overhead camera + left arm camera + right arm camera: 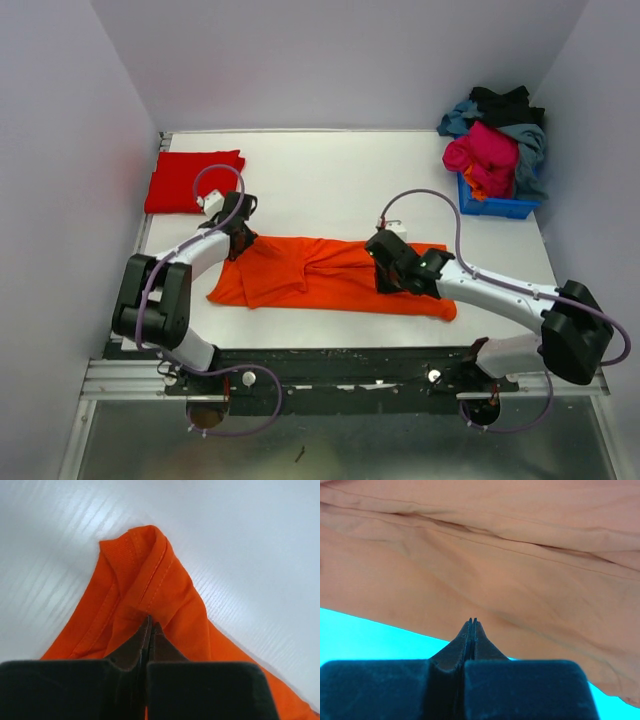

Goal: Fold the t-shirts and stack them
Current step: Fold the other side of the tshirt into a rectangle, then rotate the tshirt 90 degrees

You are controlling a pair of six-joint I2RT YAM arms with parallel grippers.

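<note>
The orange t-shirt [330,275] lies partly folded across the near middle of the table. My left gripper [238,240] is at its far left corner and is shut on a puckered fold of the orange cloth [150,585], near a stitched hem. My right gripper [388,277] rests over the shirt's right half. Its jaws are shut, with the tips [472,621] over flat orange cloth [520,565] and nothing visible between them. A folded red t-shirt [192,180] lies at the back left. Pink [483,155], grey-blue [530,150] and black [505,102] shirts are piled at the back right.
The piled shirts sit in a blue bin [495,207] at the back right corner. White walls close the table on the left, back and right. Bare white table [330,180] shows between the red shirt and the bin.
</note>
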